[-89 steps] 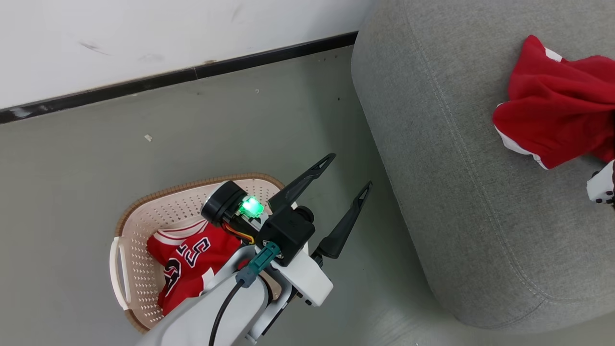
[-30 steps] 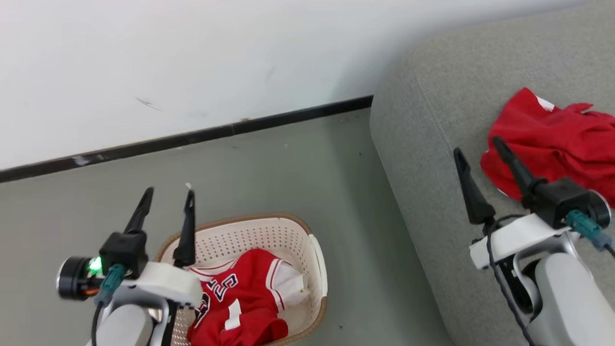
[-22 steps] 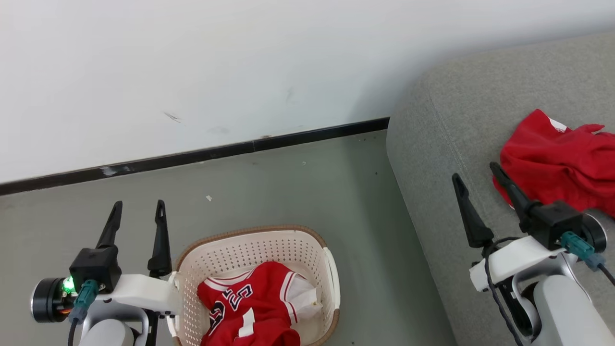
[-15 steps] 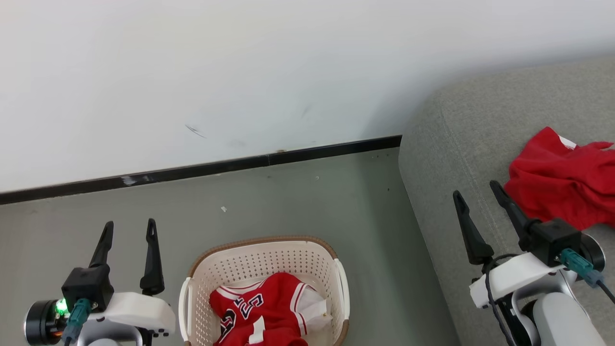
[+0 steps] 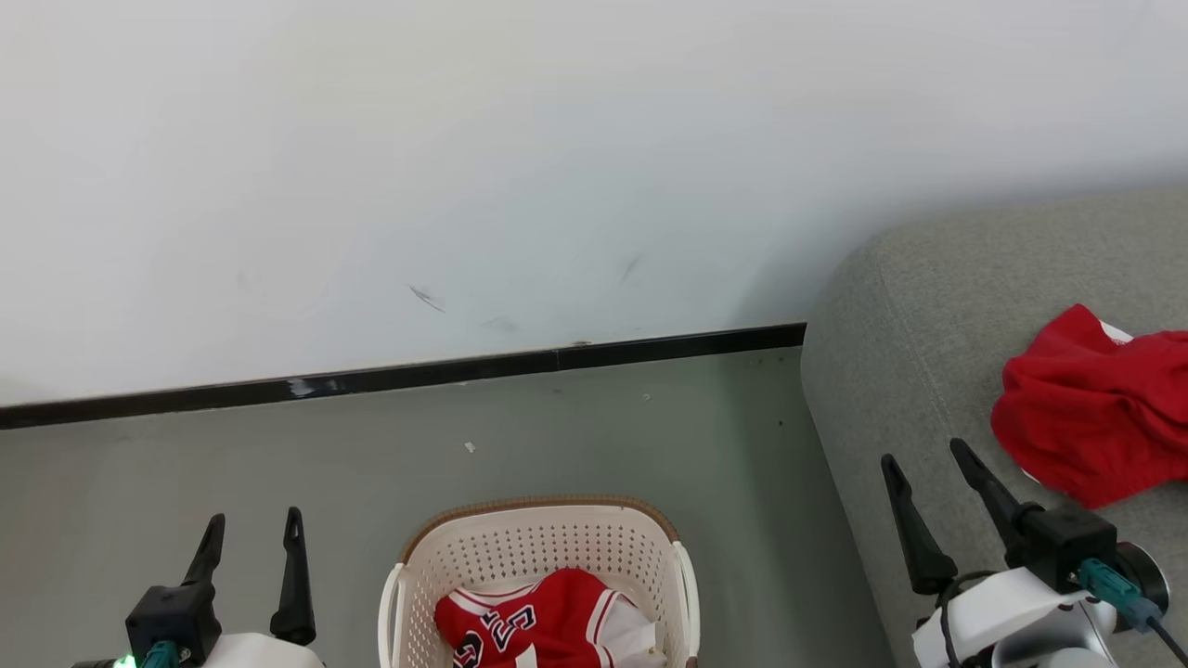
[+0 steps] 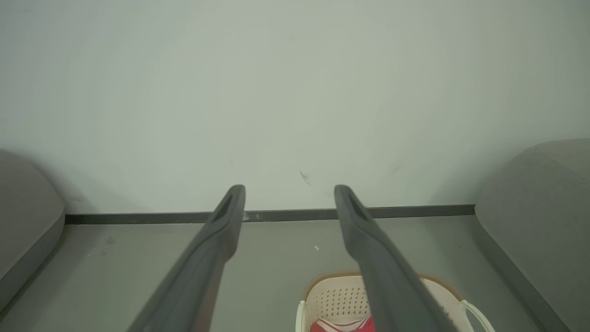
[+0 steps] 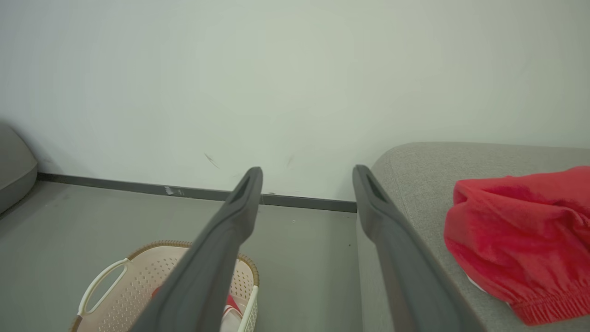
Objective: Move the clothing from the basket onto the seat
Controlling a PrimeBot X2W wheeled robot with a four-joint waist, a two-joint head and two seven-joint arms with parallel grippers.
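A cream-white basket [image 5: 538, 547] with a brown rim sits on the floor at the bottom middle of the head view, holding a red numbered jersey [image 5: 543, 626]. A plain red garment [image 5: 1091, 417] lies crumpled on the grey seat [image 5: 910, 315] at the right. To the left of the basket, my left gripper [image 5: 252, 527] stands open with nothing between its fingers. Over the seat's left edge, near the plain garment, my right gripper [image 5: 928, 456] is open too. The left wrist view catches the basket [image 6: 332, 295] low between the fingers, and the right wrist view shows the red garment [image 7: 521, 230] on the seat [image 7: 415, 166].
A white wall [image 5: 464, 167] with a black skirting strip [image 5: 399, 376] runs behind the basket. Grey floor [image 5: 603, 436] lies between wall, basket and seat. Another grey upholstered edge [image 6: 23, 216] shows at the left of the left wrist view.
The head camera has tilted up, so everything slides down the picture. My left gripper stays open, my right one has opened, and both hold nothing.
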